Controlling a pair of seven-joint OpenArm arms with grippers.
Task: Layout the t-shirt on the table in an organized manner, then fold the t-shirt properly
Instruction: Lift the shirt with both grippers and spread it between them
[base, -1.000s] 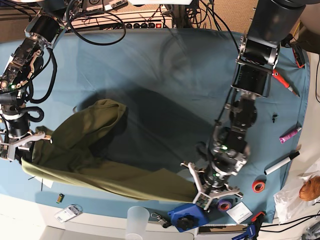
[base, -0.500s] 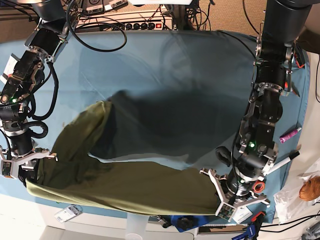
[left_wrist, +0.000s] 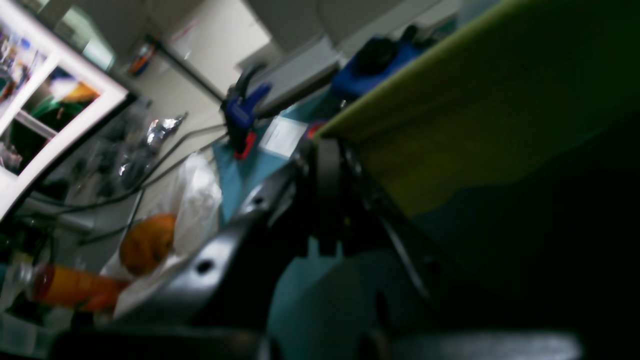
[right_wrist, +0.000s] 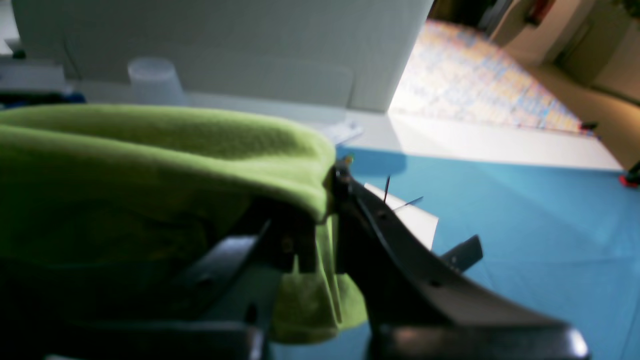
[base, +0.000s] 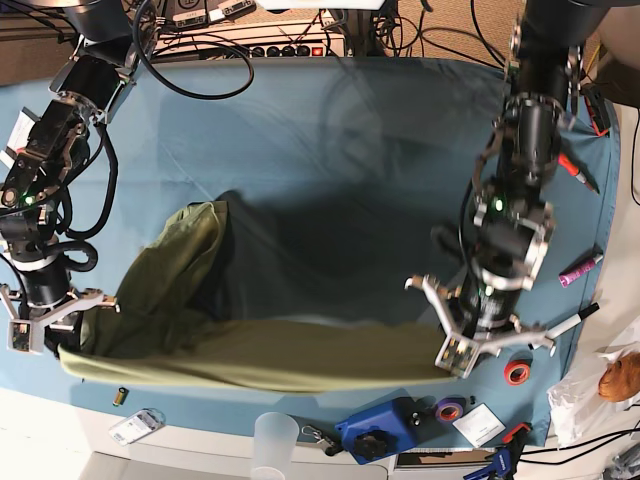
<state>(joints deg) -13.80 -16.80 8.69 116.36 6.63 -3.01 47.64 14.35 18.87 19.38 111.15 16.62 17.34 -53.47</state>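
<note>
1. Left arm: on right side of base view, reaching from far edge toward near edge, wrist pointed down.
2. Left gripper (base: 462, 352): jaws clamped on t-shirt (base: 250, 355) hem corner, near-right.
3. Right arm: left side, bent, forearm running down toward near-left.
4. Right gripper (base: 48, 322): jaws pinched on t-shirt's other corner, fabric bunched between fingers (right_wrist: 300, 240).

Olive-green t-shirt (base: 240, 350) stretched taut between both sets of jaws, one edge pinched at each end, rest sagging and bunched toward the right-arm side over the blue table (base: 330, 150).
</note>
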